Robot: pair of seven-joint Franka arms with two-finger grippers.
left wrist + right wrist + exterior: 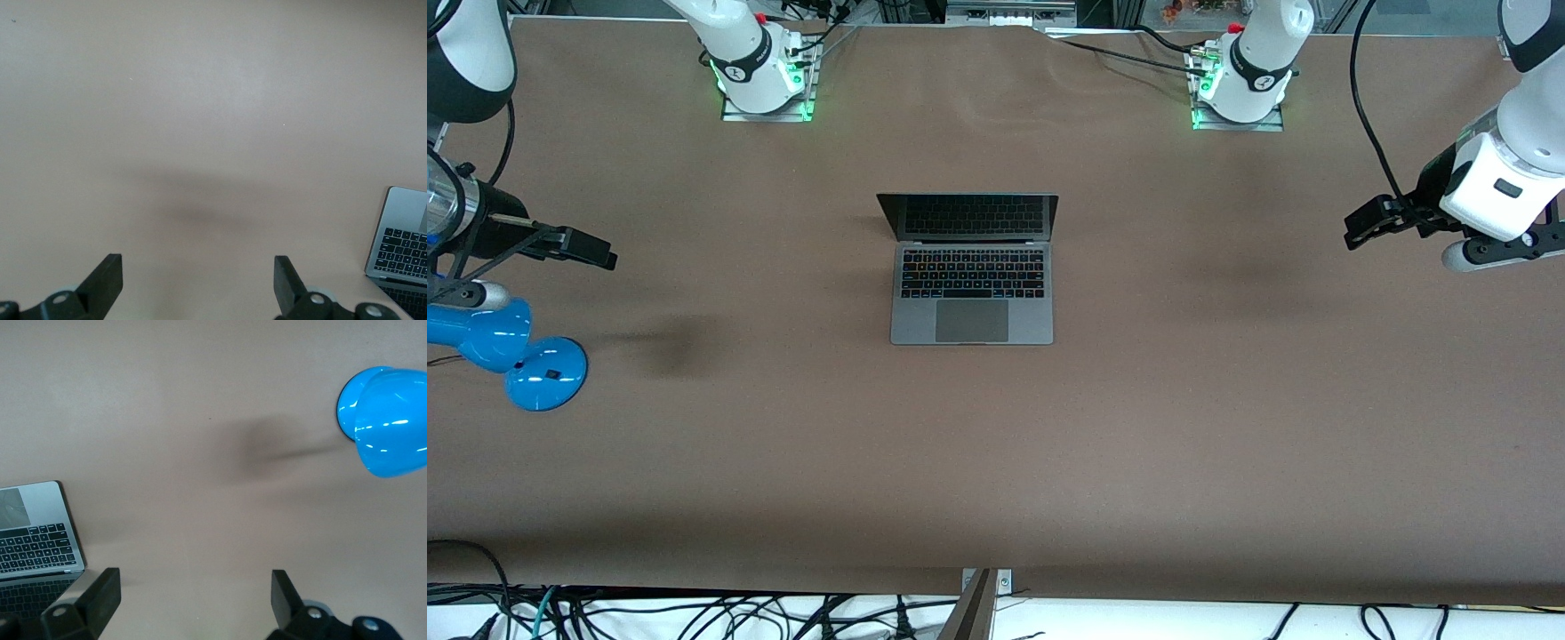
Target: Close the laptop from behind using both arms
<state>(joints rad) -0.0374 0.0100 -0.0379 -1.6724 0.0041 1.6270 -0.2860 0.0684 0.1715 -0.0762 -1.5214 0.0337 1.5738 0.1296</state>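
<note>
A slim grey laptop (972, 271) sits open in the middle of a brown table (996, 462), and everything else here is placed in relation to it. Its black keyboard and large trackpad face up, with the trackpad edge nearer the front camera. The dark screen stands raised at the edge toward the robots' bases, and the keys are mirrored in it.

The left gripper (1356, 233) hangs in the air over bare table, well apart from the laptop, toward the left arm's end of the table. Its two black fingers (105, 280) are spread wide with nothing between them. In the left wrist view only one corner of the laptop (404, 248) shows, at the frame's edge.

The right gripper (591, 252) hangs in the air well apart from the laptop too, toward the right arm's end of the table. Its fingers (100, 595) are likewise spread apart and hold nothing. The right wrist view catches a corner of the laptop (37, 533) — keyboard and a bit of trackpad.

A glossy blue object (511, 347) with a round base rests on the table near the right gripper, a little nearer the front camera than the laptop. The two arms' bases, lit green, stand farther from the front camera than the laptop — one toward each end.
</note>
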